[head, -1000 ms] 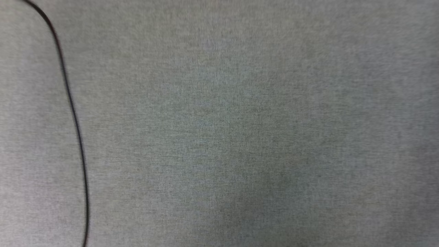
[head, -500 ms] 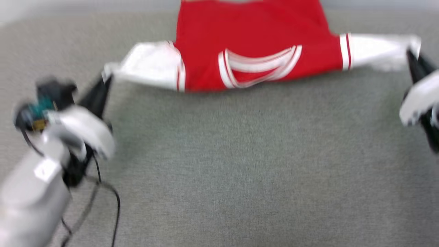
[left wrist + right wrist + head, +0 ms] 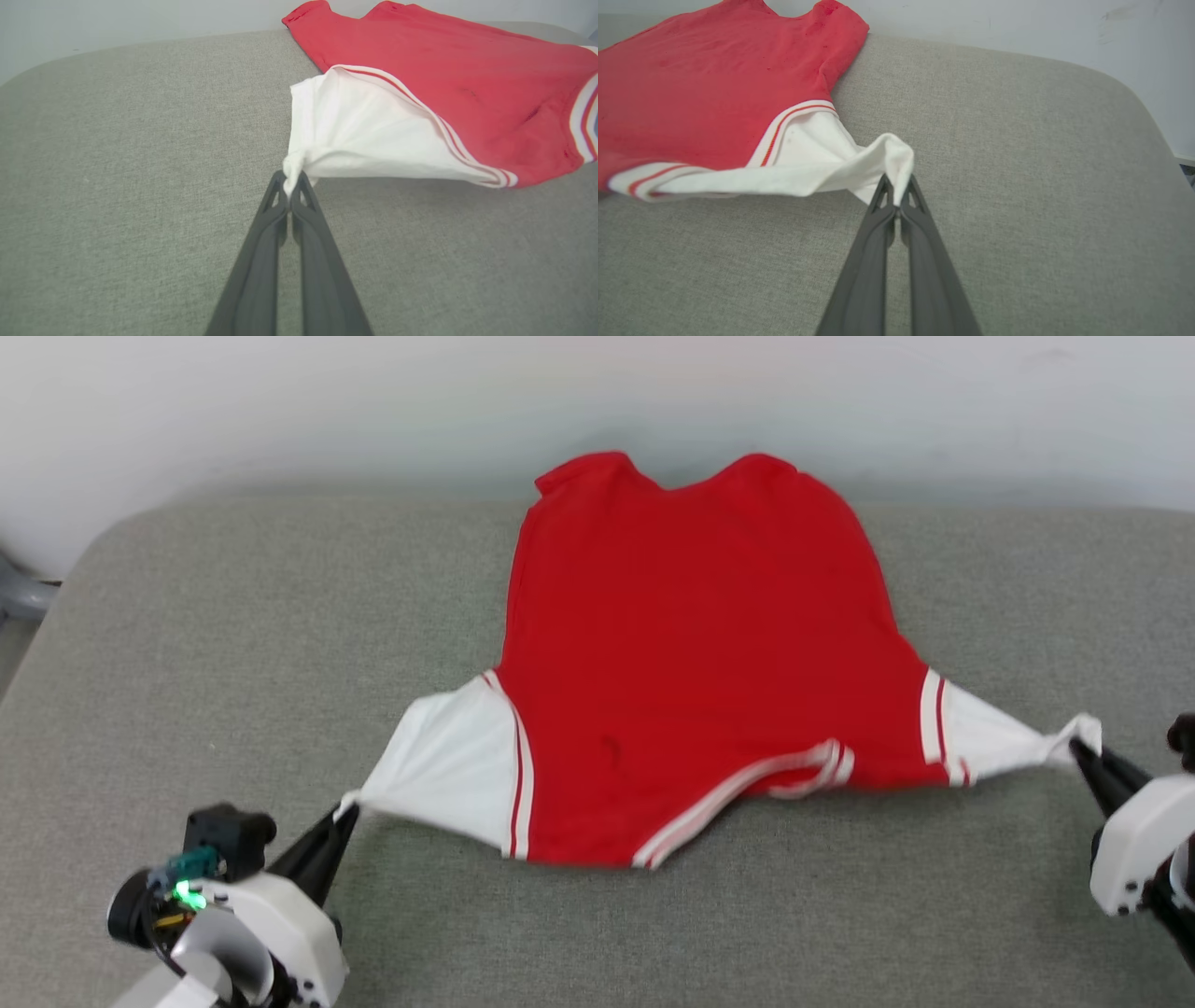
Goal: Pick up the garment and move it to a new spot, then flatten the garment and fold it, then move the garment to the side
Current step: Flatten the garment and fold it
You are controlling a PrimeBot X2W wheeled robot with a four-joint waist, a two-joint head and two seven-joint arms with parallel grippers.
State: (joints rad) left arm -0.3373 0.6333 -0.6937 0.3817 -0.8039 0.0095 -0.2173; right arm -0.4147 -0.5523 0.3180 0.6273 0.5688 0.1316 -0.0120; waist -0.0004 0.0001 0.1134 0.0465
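The garment (image 3: 691,644): red body, white short sleeves, red-white striped trim, plain red side up. It's stretched out between the two tools, neckline on the near side and hem on the far side. One sleeve tip is pinched in the left tool (image 3: 344,814), the other in the right tool (image 3: 1080,749). Both sleeves are pulled to taut points, lifted slightly at the tips.

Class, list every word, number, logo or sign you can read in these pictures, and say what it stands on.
None to read.
The garment shows plain red cloth, white sleeves and striped trim, with no lettering on the visible side.
The grey cushion bears no marks.
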